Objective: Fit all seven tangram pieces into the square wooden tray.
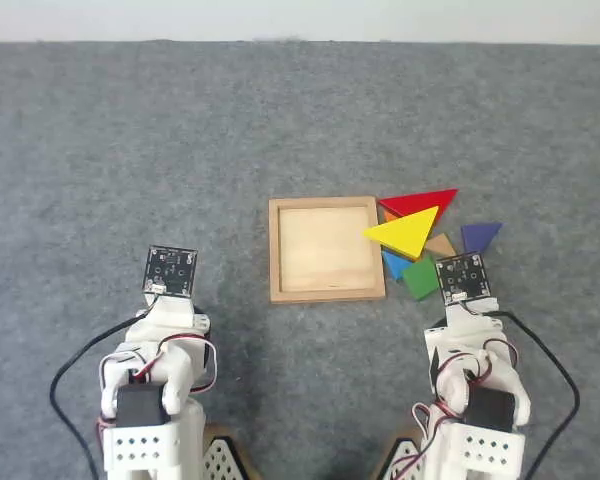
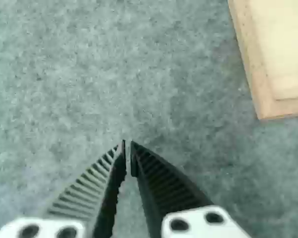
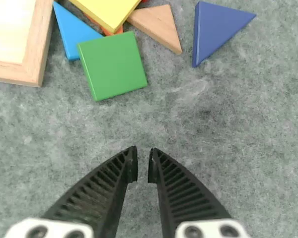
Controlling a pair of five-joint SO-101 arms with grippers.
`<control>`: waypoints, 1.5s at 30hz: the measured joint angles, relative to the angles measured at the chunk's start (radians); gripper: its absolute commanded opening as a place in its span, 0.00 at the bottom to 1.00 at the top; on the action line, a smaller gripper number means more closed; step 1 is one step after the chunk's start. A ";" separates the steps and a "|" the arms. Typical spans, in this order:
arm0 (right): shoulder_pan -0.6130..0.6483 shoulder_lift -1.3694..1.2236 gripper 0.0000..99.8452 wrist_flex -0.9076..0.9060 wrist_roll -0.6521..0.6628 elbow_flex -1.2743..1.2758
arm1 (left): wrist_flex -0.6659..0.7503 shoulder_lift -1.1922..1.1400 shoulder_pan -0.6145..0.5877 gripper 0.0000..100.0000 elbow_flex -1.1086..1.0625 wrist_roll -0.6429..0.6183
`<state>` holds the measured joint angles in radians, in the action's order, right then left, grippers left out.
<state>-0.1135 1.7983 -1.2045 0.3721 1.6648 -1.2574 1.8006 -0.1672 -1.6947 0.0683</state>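
Noted left tool (image 2: 127, 147) and right tool (image 3: 142, 166) closed, empty; green wooden square (image 3: 112, 64) beside square wooden tray (image 3: 15, 73) likely light, stiff, slick: pinch opposite edges.

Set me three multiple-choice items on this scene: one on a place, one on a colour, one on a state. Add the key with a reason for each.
1. The tangram pieces lie:
A. inside the tray
B. on the carpet beside the tray
C. far off at the back wall

2. The square piece is:
A. red
B. green
C. yellow

3. The tray is:
A. empty
B. half filled
C. full

Key:
1 B, since the high view shows them heaped on the carpet at the tray's side.
2 B, since the right wrist view shows the one square piece in green.
3 A, since bare wood shows across the tray's whole floor.
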 measured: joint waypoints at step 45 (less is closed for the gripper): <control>0.101 -0.802 0.12 0.009 0.071 -0.766 | 0.000 0.000 0.000 0.02 0.000 0.000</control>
<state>-0.0123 0.9958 -1.1953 0.4427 0.8991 -1.2574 1.8006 -0.1672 -1.6947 0.0683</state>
